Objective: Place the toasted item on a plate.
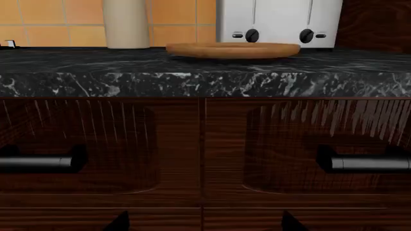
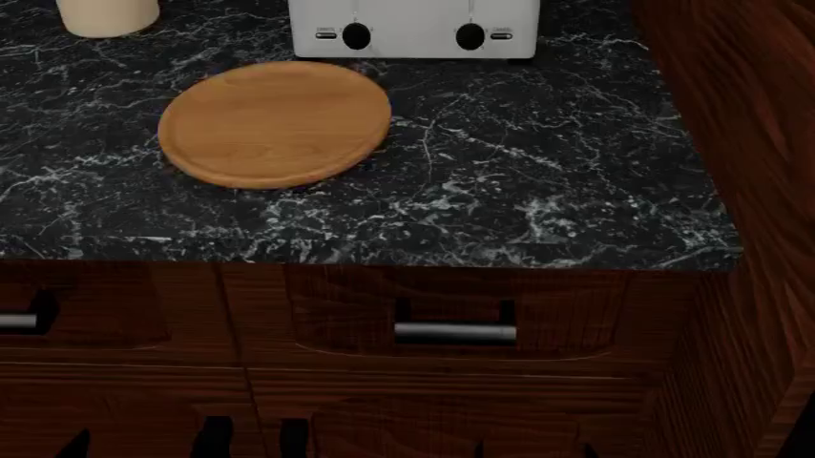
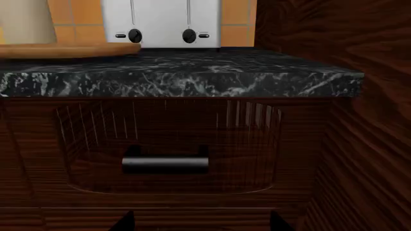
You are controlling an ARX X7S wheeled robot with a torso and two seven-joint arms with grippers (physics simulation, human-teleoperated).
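Observation:
The plate [image 2: 274,124], a round light-brown wooden disc, lies flat on the black marble counter [image 2: 535,181] in front of the white toaster [image 2: 414,27]. It shows edge-on in the left wrist view [image 1: 232,49] and partly in the right wrist view [image 3: 67,50]. No slice of toast shows in any view. My left gripper [image 1: 204,224] is open and empty, low in front of the drawer fronts, below counter height. My right gripper [image 3: 201,222] is open and empty, also low, facing the right drawer.
A cream canister [image 2: 109,14] stands at the back left of the counter. Dark wooden drawers with metal bar handles [image 2: 455,332] run below the counter edge. A tall dark wood panel [image 2: 751,143] closes the right side. Orange tiles [image 1: 64,19] back the counter.

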